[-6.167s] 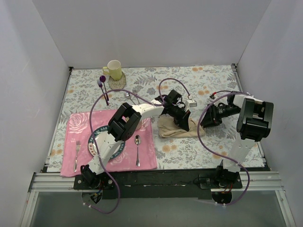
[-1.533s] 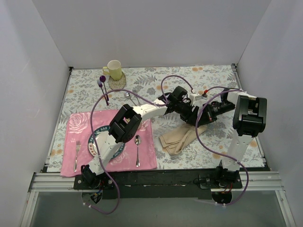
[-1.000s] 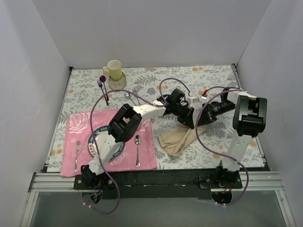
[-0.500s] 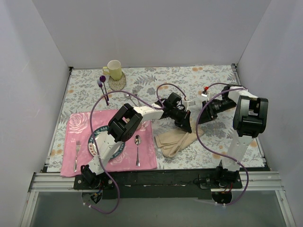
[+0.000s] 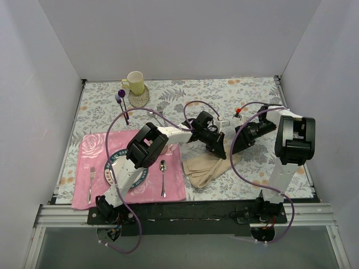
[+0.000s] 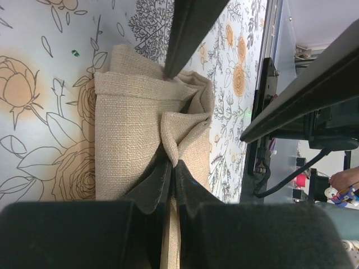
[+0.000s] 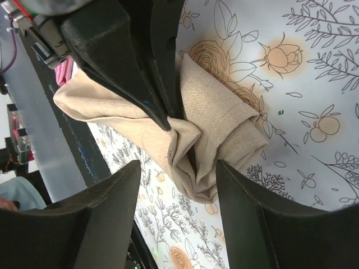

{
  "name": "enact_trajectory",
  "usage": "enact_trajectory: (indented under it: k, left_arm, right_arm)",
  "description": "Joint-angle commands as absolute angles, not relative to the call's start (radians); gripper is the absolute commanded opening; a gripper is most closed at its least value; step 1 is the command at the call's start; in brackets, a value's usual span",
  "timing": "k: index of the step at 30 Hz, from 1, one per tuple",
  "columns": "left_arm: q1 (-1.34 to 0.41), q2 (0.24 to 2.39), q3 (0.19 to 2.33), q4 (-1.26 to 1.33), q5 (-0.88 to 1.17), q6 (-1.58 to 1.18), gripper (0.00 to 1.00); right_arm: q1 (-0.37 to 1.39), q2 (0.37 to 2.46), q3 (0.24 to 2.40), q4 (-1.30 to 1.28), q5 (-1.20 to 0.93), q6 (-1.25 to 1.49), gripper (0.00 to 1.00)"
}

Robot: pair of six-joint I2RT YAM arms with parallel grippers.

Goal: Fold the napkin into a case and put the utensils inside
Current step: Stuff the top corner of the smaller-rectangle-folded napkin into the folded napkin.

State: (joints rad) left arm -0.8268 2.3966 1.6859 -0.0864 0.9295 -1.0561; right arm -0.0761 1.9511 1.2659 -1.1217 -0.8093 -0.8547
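The left gripper [image 5: 219,152] is pinching the far end of the napkin [image 5: 203,168] and the right gripper [image 5: 234,148], jaws spread, is hovering just beside it, crowding that end. Right of the napkin the tablecloth [image 5: 255,179] is lying bare, while the pink placemat [image 5: 174,188] and its silver spoon [image 5: 162,178] are sitting just left.

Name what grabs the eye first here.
Both grippers meet at the bunched beige napkin right of centre on the floral tablecloth: the left gripper pinches a fold, the right gripper is open close by. At near left, a pink placemat carries a fork and spoon.
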Motion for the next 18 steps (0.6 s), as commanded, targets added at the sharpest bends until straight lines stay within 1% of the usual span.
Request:
enact_trajectory:
  k: [1,8,17,18]
  left_arm:
    - [-0.824,2.269,1.667,-0.044,0.965,-1.043,0.0]
    - [-0.833,2.235,1.648,-0.037,0.957,-0.976,0.0]
    - [-0.833,2.217,1.611,-0.006,0.976,-1.011,0.0]
    - [-0.834,2.218,1.608,-0.006,0.977,-1.012,0.0]
  right_arm:
    - [-0.063,1.899,1.273,-1.112,-0.81,-0.897,0.64]
    - [-0.052,1.89,1.279,-1.164,-0.839,-0.963,0.62]
    - [-0.031,1.891,1.281,-1.209,-0.859,-1.045,0.59]
    - [-0.025,1.891,1.278,-1.206,-0.858,-1.046,0.57]
